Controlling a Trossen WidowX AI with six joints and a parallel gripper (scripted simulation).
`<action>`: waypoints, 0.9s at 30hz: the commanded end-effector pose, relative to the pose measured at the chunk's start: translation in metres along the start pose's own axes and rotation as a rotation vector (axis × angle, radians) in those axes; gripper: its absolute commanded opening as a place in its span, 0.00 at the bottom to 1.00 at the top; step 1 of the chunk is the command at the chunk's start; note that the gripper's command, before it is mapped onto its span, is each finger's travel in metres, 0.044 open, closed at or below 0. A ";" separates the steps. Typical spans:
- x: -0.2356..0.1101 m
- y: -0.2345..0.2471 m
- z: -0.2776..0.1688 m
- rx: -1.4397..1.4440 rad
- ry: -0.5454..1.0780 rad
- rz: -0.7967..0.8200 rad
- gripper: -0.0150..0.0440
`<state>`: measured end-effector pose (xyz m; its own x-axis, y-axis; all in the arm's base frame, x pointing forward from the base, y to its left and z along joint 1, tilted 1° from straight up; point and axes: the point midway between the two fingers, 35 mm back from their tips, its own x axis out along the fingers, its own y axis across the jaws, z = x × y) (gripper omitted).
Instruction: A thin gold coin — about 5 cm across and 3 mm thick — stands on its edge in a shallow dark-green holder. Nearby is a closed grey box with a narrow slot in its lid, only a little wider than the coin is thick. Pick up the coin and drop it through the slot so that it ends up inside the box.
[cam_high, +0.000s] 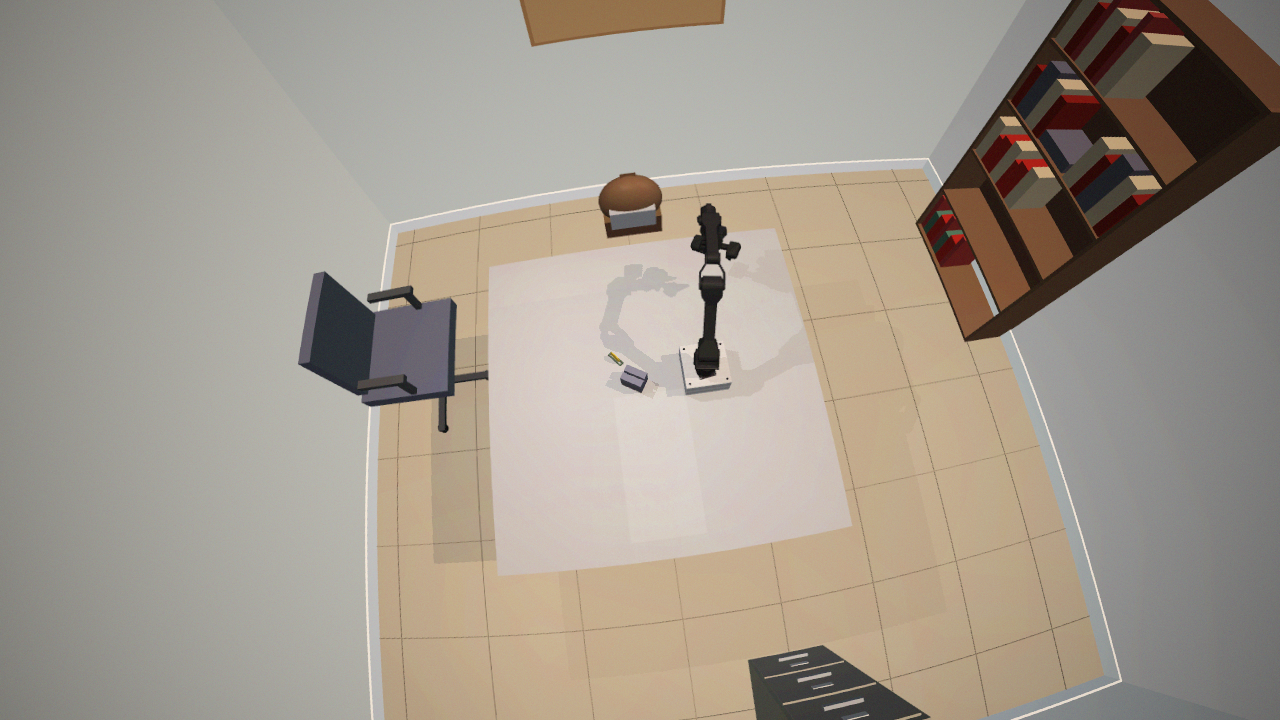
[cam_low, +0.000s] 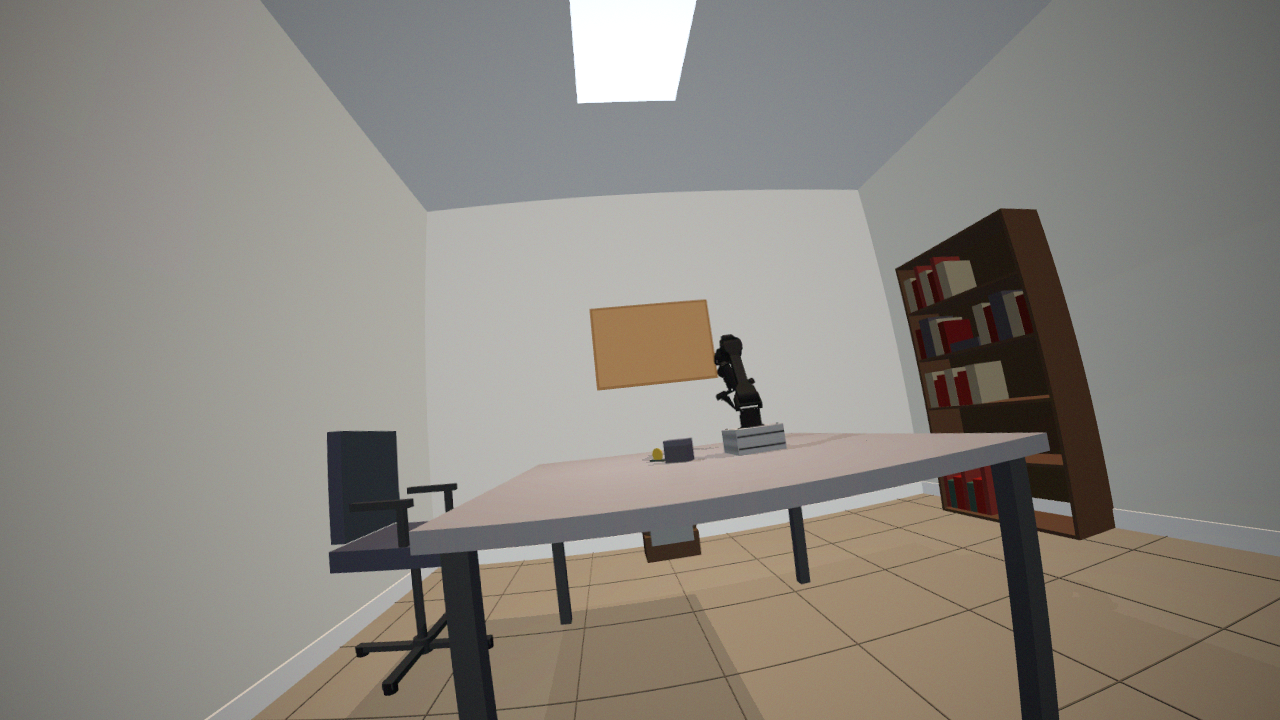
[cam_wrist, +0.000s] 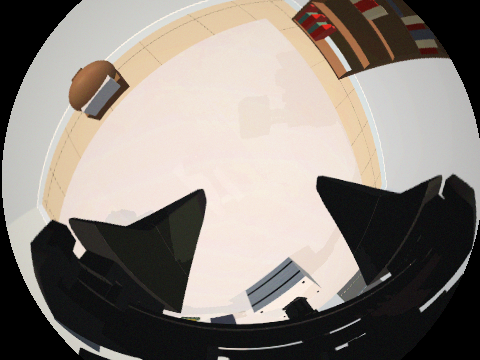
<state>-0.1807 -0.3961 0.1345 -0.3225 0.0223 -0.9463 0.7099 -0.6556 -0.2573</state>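
Observation:
The gold coin (cam_high: 614, 358) (cam_low: 657, 454) stands on edge in its small dark holder on the white table (cam_high: 554, 501) (cam_low: 805, 474) (cam_wrist: 200, 140), left of the arm's base. The grey slotted box (cam_high: 634, 377) (cam_low: 678, 449) sits right beside it, between the coin and the base. My gripper (cam_wrist: 262, 188) (cam_high: 709, 265) is open and empty. It is held high above the far half of the table, well away from coin and box. The wrist view shows bare table between the fingers; coin and box show only partly, at the bottom edge.
The arm's white base plate (cam_high: 689, 380) (cam_low: 753, 438) (cam_wrist: 276, 283) stands near the table's middle. An office chair (cam_high: 393, 344) (cam_low: 366, 501) is at the left side. A brown bin (cam_high: 631, 204) (cam_wrist: 94, 90) is behind the table, a bookshelf (cam_high: 1074, 152) (cam_low: 993, 376) at right, a filing cabinet (cam_high: 823, 685) in front.

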 end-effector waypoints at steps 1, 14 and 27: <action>-0.001 0.003 -0.001 -0.006 -0.001 0.003 0.89; -0.049 0.168 -0.143 -0.424 -0.040 0.159 0.53; -0.086 0.234 -0.347 -0.911 -0.042 0.311 0.53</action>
<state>0.1954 -0.3245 0.0904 -0.0885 -0.1016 -0.9909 0.9903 0.0984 -0.0986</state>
